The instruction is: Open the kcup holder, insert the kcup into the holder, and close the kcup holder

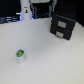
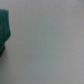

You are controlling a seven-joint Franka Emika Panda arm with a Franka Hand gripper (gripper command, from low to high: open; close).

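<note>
Nearest the camera, the green-topped kcup stands well apart from the shut kcup holder; gripper open and empty, so a hasty approach could topple it.

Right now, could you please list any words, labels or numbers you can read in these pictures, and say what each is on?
No text can be read.
The black drawer box has pale marks on its front, too blurred to read.
The small white cup with the green top shows no lettering.
The wrist view is a blur.
</note>
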